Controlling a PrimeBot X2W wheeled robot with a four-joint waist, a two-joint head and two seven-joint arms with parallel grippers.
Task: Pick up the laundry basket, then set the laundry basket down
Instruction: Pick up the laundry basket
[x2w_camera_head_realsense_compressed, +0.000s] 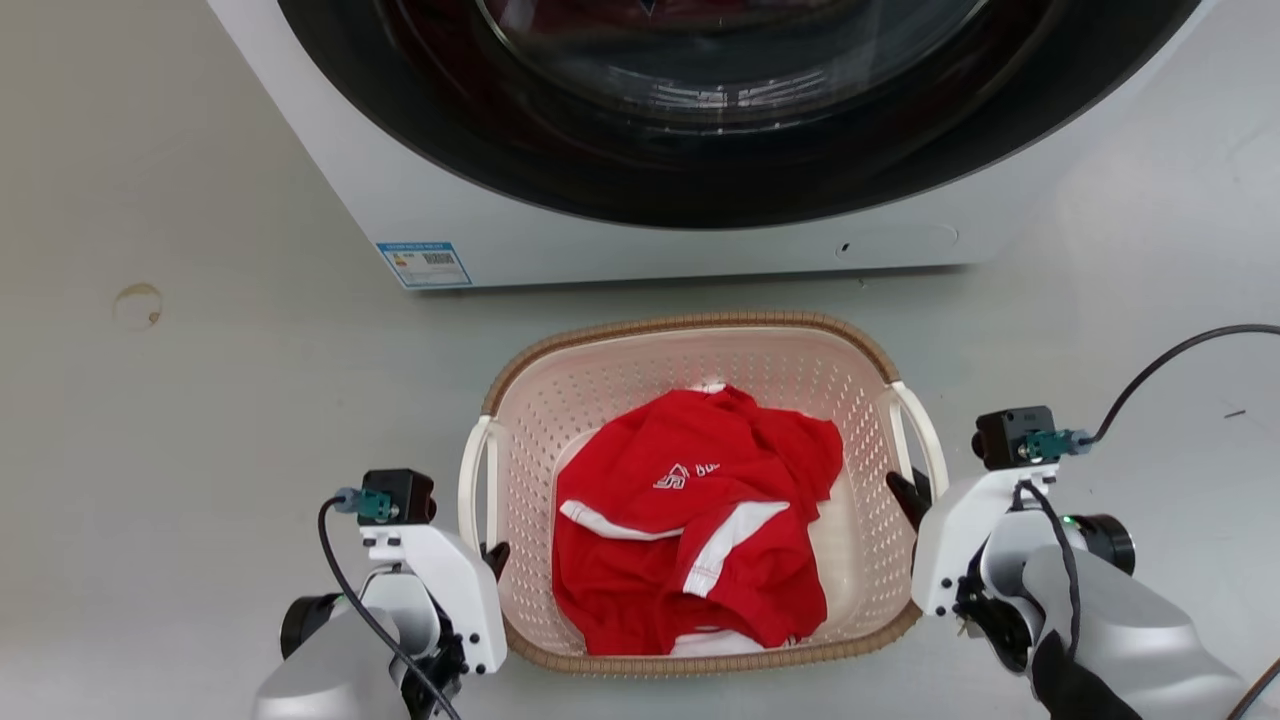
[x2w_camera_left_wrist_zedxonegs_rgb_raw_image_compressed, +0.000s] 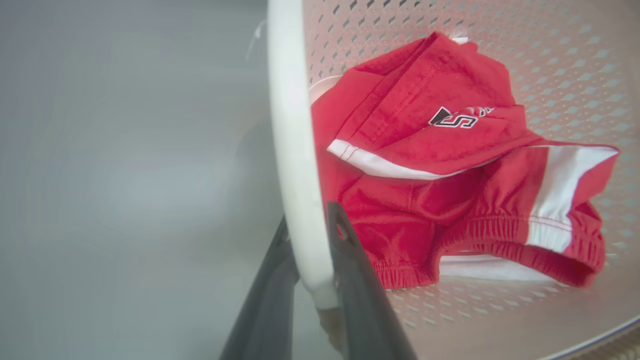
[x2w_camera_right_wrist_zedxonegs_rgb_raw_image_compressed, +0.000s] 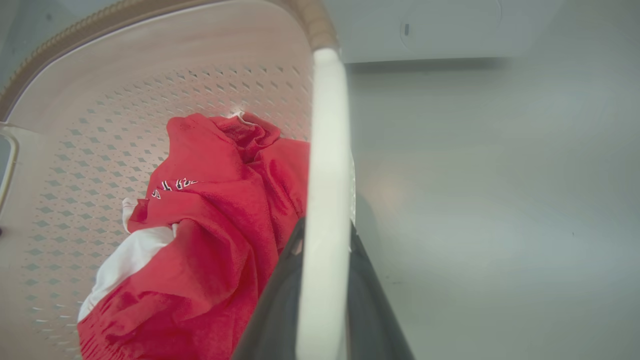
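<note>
The laundry basket (x2w_camera_head_realsense_compressed: 690, 322) is cream with perforated walls and a brown woven rim, and it hangs from my two grippers in front of me. A red and white garment (x2w_camera_head_realsense_compressed: 690, 520) lies crumpled inside it. My left gripper (x2w_camera_head_realsense_compressed: 495, 555) is shut on the basket's white left handle (x2w_camera_left_wrist_zedxonegs_rgb_raw_image_compressed: 295, 150), one dark finger on each side of the bar (x2w_camera_left_wrist_zedxonegs_rgb_raw_image_compressed: 311, 217). My right gripper (x2w_camera_head_realsense_compressed: 905, 495) is shut the same way on the white right handle (x2w_camera_right_wrist_zedxonegs_rgb_raw_image_compressed: 327, 150), its fingers (x2w_camera_right_wrist_zedxonegs_rgb_raw_image_compressed: 360, 280) clamping the bar.
A white washing machine (x2w_camera_head_realsense_compressed: 600, 230) with a dark round door (x2w_camera_head_realsense_compressed: 720, 100) stands just beyond the basket. The grey floor (x2w_camera_head_realsense_compressed: 200, 420) spreads to both sides, with a small ring stain (x2w_camera_head_realsense_compressed: 137, 305) at the left. A black cable (x2w_camera_head_realsense_compressed: 1180, 350) arcs above my right wrist.
</note>
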